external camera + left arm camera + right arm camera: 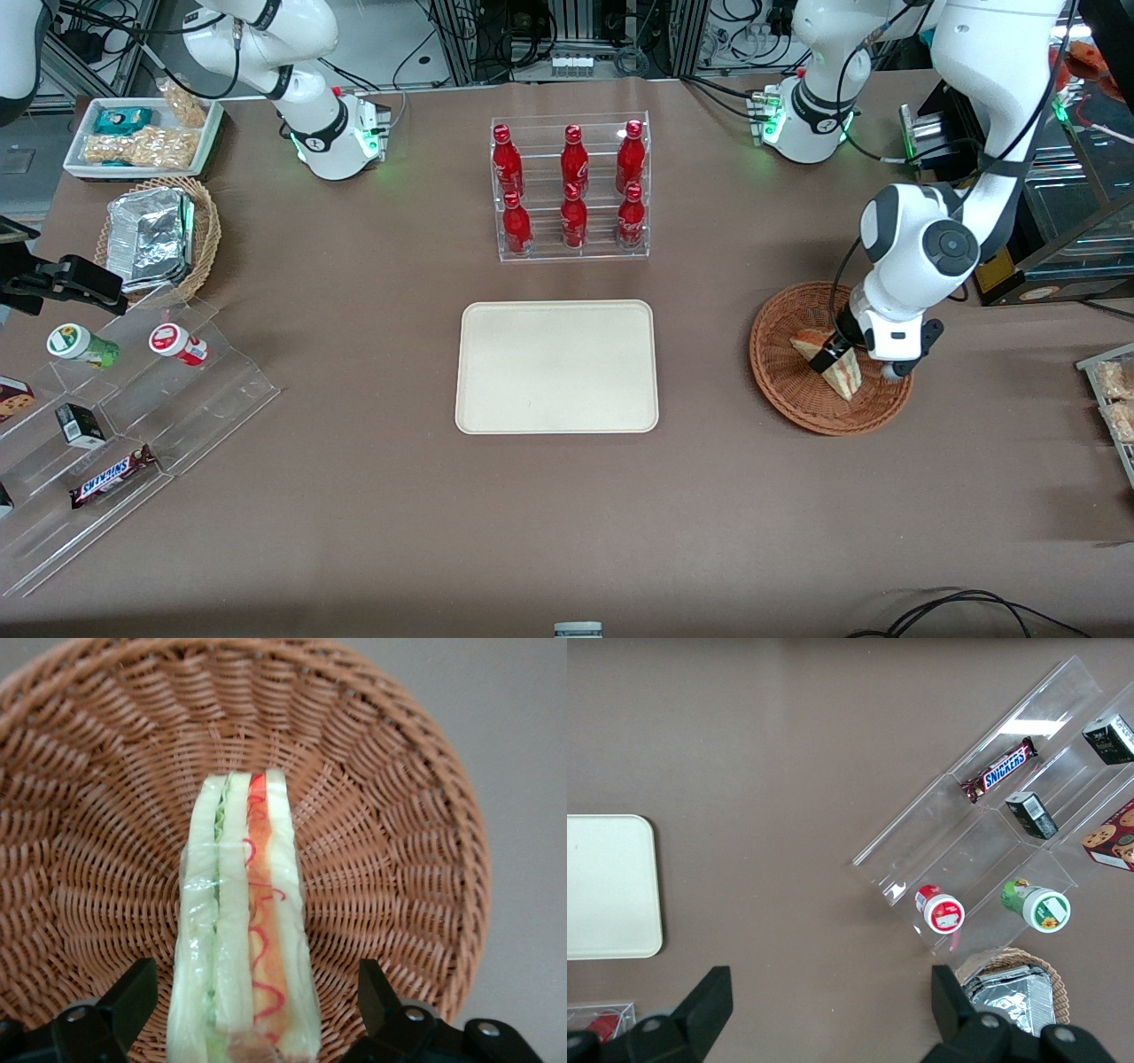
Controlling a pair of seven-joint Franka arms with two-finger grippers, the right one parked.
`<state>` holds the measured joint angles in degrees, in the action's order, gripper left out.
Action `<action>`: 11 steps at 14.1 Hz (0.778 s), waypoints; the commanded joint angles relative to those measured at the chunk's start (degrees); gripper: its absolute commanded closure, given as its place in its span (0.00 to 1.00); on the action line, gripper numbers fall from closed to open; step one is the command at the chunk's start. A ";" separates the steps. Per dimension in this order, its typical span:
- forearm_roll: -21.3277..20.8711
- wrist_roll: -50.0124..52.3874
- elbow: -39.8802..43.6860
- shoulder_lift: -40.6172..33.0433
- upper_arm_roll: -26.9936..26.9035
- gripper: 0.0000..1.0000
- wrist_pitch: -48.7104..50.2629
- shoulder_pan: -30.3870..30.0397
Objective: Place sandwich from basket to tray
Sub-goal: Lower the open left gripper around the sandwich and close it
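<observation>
1. Brown matte cloth covers the long table [354, 496], smooth and plain, with cables and metal frames past its upper edge.
2. My gripper [833, 354] hangs above the round, shallow, reddish-brown woven wicker basket [780, 372], which sits toward the working arm's end of the table.
3. My two black fingers [133, 997] stand wide apart, one on each side of the sandwich, and neither pad touches the wrap.
4. That small triangular sandwich of white bread in clear wrap [244, 930] lies on edge on the basket's ribbed floor, its cut face toward my wrist camera: pale bread slices, a green leafy layer, an orange-red layer with red squiggles. The film looks glossy and creased.
5. From the front, the sandwich [837, 363] is a tan wedge partly covered by my gripper.
6. Beside the basket, toward the table's middle, lies the large flat cream-beige rectangular tray with rounded corners and a low rim [556, 366], well apart from the basket, with nothing on it.
7. Farther from the front camera than the tray stands a clear acrylic stepped rack [571, 252] holding six glossy red bottles [573, 159] in two rows.
</observation>
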<state>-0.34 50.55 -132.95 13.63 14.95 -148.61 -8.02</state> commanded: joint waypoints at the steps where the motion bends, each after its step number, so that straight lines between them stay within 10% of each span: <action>1: -0.27 1.22 -0.11 0.69 -0.27 0.00 -0.63 0.47; 3: -0.27 1.04 -0.11 0.08 -0.27 0.67 -0.37 0.38; 4: -0.27 0.78 -0.02 -0.18 -0.27 0.81 -0.19 0.29; 11: -0.89 -1.93 0.50 -8.24 -0.10 0.93 9.18 0.82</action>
<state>-0.54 50.03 -132.12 11.20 14.96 -145.13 -7.97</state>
